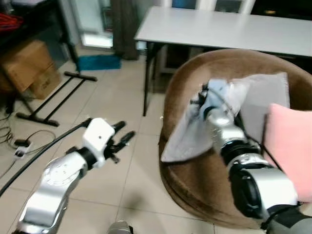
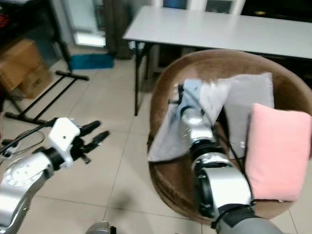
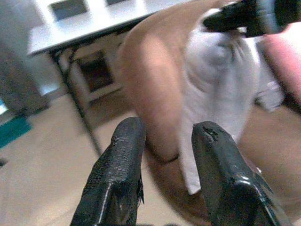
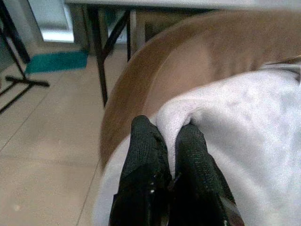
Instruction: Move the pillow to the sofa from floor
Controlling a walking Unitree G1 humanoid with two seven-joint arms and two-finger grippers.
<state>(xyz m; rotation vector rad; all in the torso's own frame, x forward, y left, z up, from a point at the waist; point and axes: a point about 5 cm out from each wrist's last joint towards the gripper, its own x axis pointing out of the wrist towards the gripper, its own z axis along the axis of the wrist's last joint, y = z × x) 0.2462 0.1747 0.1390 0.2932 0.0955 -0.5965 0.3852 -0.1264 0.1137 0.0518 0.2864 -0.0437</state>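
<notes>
The soft, light pale-grey fabric pillow [image 2: 214,117] sags limply over the round brown upholstered sofa [image 2: 161,102] rim, pinched at a bunched fold by the right gripper [image 4: 169,136], a hold likely to slip, while the left gripper [image 3: 164,141] hovers parted over the floor.
</notes>
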